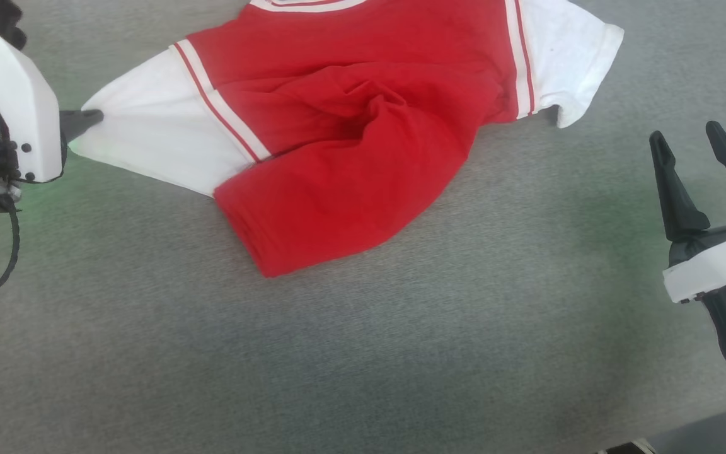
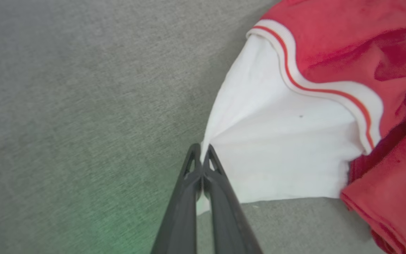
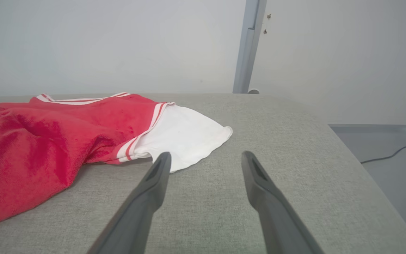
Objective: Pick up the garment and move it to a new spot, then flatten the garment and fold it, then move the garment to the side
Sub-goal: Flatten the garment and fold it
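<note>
Underneath everything lies a grey cloth-covered table (image 1: 363, 366), with a pale wall (image 3: 100, 42) behind its far edge in the right wrist view. The shirt (image 1: 350, 126) lies on the far middle part of this table, its striped collar cut off by the top edge of the head view. Its red body is bunched into deep folds at the centre, and the lower part is slewed toward the near side, ending in a rumpled hem. The left sleeve (image 1: 155, 132), white with red-and-white stripe trim at the shoulder, is drawn out sideways to a point. The right sleeve (image 1: 568, 57), also white, lies loose and flat on the table with its cuff slightly curled.

The left gripper (image 1: 89, 118) is at the tip of that drawn-out sleeve. In the left wrist view its two dark fingers (image 2: 220, 190) are pressed together on the sleeve's edge, with a sliver of white cloth caught between them. The right gripper (image 1: 684, 131) stands well apart from the shirt on the right side, its fingers (image 3: 153, 180) spread wide with nothing between them, pointing toward the right sleeve.

A grey post (image 3: 247, 46) runs up the wall, and a thin dark cable (image 3: 393, 155) lies on the floor beside the table.
</note>
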You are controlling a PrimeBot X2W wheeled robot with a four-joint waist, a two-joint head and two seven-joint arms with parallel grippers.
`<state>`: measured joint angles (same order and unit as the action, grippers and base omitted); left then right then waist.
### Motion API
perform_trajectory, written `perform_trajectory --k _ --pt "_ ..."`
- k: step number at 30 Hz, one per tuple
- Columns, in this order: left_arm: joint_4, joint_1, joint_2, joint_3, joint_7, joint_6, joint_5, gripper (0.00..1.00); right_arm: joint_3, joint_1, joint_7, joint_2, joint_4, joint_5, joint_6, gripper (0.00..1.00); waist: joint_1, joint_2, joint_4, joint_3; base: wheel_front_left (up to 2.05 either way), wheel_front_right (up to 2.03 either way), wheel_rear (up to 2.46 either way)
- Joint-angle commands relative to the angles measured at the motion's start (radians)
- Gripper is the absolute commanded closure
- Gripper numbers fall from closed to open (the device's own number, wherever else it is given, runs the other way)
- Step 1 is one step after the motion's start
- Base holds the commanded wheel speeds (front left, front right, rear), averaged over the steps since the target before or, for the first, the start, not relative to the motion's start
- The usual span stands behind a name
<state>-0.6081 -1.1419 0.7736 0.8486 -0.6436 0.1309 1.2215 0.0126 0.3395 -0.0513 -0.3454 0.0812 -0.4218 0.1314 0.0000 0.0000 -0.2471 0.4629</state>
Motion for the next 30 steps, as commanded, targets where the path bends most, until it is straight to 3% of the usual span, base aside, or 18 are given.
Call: perform_trajectory --k 1,2,3,5,6,11,12,17,20,24,27,30 --pt "0.002 0.013 -0.003 0.001 0.020 -0.001 -0.016 1.00 0.004 0.002 0.008 -0.006 -0.004 0.003 -0.001 0.00 0.0000 0.0000 0.012 -0.001 0.00 0.00 0.00" --pt "0.009 0.015 -0.006 0.005 0.041 -0.001 -0.022 0.89 0.006 0.006 0.010 -0.008 -0.006 0.002 -0.001 0.00 0.0000 0.0000 0.019 -0.001 0.00 0.00 0.00" --pt "0.009 0.015 -0.006 0.005 0.041 -0.001 -0.022 0.89 0.006 0.006 0.010 -0.008 -0.006 0.002 -0.001 0.00 0.0000 0.0000 0.019 -0.001 0.00 0.00 0.00" --pt "0.020 0.022 -0.014 0.012 0.079 -0.001 -0.024 0.38 0.013 0.013 0.022 -0.017 -0.008 0.001 -0.001 0.00 0.0000 0.0000 0.034 -0.002 0.00 0.00 0.00" --pt "0.028 0.028 -0.016 0.013 0.104 -0.001 -0.023 0.00 0.018 0.018 0.030 -0.024 -0.010 0.002 -0.001 0.00 0.0000 0.0000 0.043 -0.002 0.00 0.00 0.00" --pt "0.062 0.074 -0.019 0.018 0.291 -0.001 -0.061 0.00 0.041 0.062 0.083 -0.075 -0.016 -0.004 -0.001 0.00 0.0000 0.0000 0.093 -0.007 0.00 0.00 0.00" --pt "0.075 0.108 -0.028 0.006 0.399 -0.001 -0.071 0.00 0.050 0.089 0.116 -0.109 -0.013 -0.008 -0.001 0.00 0.0000 0.0000 0.119 -0.007 0.00 0.00 0.00" --pt "0.116 0.219 -0.074 -0.028 0.701 -0.004 -0.103 0.00 0.074 0.186 0.231 -0.210 0.020 -0.045 -0.001 0.00 0.0000 0.0000 0.199 0.007 0.00 0.00 0.00" --pt "0.141 0.290 -0.114 -0.036 0.857 -0.033 -0.155 0.00 0.094 0.259 0.318 -0.283 0.063 -0.089 -0.001 0.00 0.0000 0.0000 0.250 0.022 0.00 0.00 0.00" --pt "0.203 0.369 -0.180 -0.087 0.909 -0.082 -0.255 0.00 0.141 0.355 0.447 -0.376 0.138 -0.165 -0.001 0.00 0.0000 0.0000 0.317 0.051 0.00 0.00 0.00" --pt "0.308 0.461 -0.245 -0.215 0.910 -0.122 -0.397 0.00 0.174 0.417 0.561 -0.445 0.187 -0.243 -0.001 0.00 0.0000 0.0000 0.364 0.078 0.00 0.00 0.00" --pt "0.399 0.557 -0.314 -0.334 0.910 -0.129 -0.509 0.00 0.227 0.465 0.666 -0.510 0.214 -0.295 -0.001 0.00 0.0000 0.0000 0.400 0.104 0.00 0.00 0.00"
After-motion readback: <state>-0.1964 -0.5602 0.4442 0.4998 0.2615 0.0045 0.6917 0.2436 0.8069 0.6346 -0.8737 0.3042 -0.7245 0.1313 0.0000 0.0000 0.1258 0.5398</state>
